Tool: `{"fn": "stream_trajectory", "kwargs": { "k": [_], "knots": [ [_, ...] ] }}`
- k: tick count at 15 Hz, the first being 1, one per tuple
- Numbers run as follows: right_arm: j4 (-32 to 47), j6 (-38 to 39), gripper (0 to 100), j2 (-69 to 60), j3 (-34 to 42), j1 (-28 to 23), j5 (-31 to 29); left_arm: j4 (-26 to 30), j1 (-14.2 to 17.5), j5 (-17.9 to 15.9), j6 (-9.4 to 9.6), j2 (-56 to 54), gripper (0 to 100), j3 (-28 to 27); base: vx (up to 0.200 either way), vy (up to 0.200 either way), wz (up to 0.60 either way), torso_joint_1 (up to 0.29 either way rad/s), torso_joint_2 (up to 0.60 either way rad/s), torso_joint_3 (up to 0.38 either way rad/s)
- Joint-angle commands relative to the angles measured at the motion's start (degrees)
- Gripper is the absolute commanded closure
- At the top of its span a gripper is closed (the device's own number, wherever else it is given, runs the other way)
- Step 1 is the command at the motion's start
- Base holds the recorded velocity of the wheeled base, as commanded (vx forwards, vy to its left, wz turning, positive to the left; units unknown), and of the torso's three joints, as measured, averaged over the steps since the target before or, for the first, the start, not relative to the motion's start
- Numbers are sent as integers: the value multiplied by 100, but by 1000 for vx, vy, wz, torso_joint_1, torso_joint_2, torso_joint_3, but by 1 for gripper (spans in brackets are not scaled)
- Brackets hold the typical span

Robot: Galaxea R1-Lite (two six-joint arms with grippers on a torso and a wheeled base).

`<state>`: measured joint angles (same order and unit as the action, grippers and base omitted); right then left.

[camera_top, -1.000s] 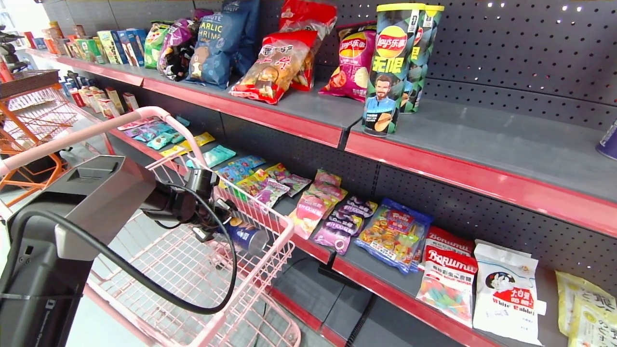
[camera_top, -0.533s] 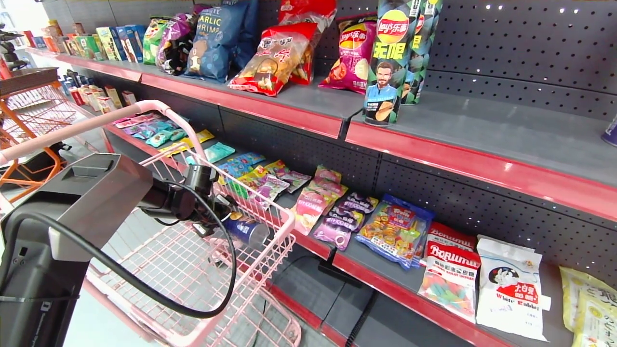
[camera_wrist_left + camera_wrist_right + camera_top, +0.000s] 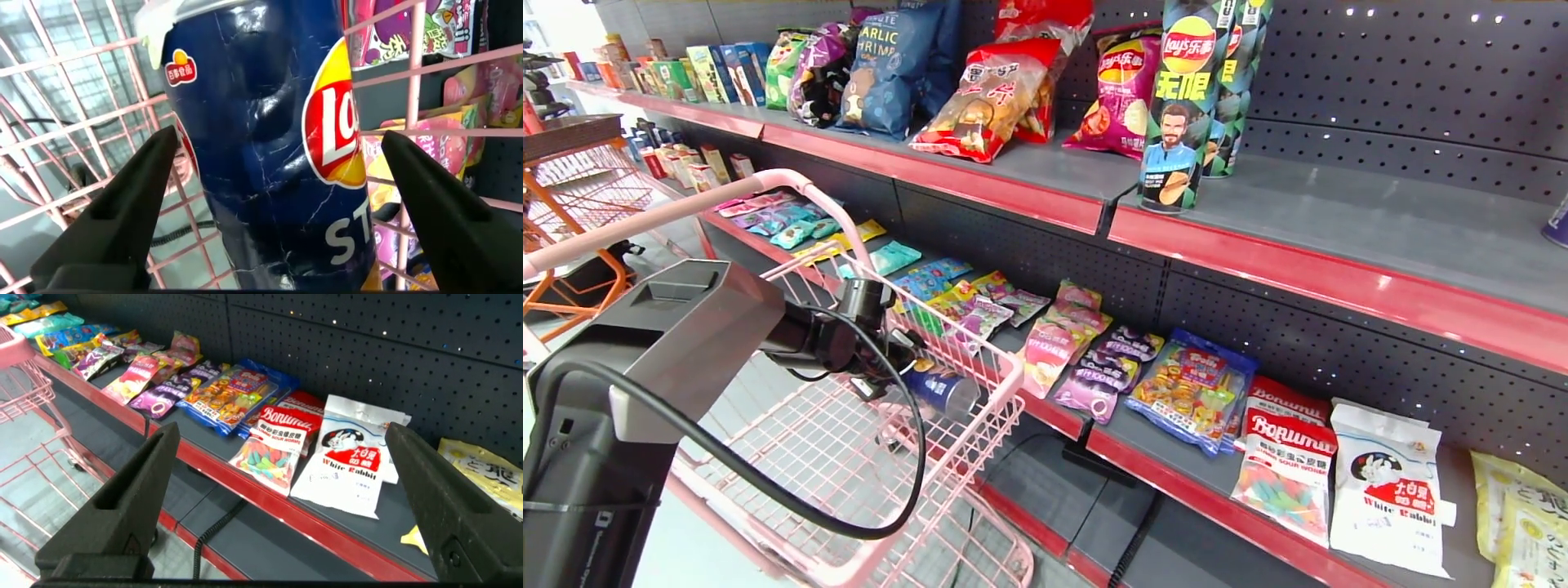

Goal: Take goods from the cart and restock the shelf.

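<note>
The left end effector [image 3: 278, 139] is open around the blue chip can [image 3: 943, 394], one finger on each side of the body; the can is inside the pink cart [image 3: 1015, 377], just below the rim at the corner nearest the shelf; its long axis lies near horizontal and slightly tilted, in line with the wrist; the pale-capped end points away from the wrist, toward that corner. The cart's wire wall and rim stand between the can and the lower shelf board [image 3: 245, 474]; flat snack packets [image 3: 1192, 392] cover that board just beyond the cart. Tall chip cans [image 3: 1180, 106] stand upright on the upper shelf board [image 3: 1339, 220], above the cart. The right end effector [image 3: 282, 429] is released, fingers spread wide, well apart from the cart.
</note>
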<state>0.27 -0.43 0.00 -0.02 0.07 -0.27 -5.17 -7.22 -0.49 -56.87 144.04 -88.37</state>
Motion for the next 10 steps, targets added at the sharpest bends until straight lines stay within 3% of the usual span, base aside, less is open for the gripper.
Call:
{"fn": "stream_trajectory", "kwargs": {
  "k": [1, 4, 5, 10],
  "knots": [
    [0, -1, 0, 0, 2, 1, 0, -10, -52, -4, 0, 71, 0, -58, 0, 0, 0, 0, 0, 0],
    [0, -1, 0, 0, 2, 1, 0, 174, -69, -13, 0, 62, 0, -119, 0, 0, 0, 0, 0, 0],
    [0, -1, 0, 0, 2, 1, 0, 174, -69, -4, 0, 71, 100, -137, 0, 0, 0, 0, 0, 0],
    [0, -1, 0, 0, 2, 1, 0, 227, -104, -4, 53, -43, 100, -145, 0, 0, 0, 0, 0, 0]
  ]
}}
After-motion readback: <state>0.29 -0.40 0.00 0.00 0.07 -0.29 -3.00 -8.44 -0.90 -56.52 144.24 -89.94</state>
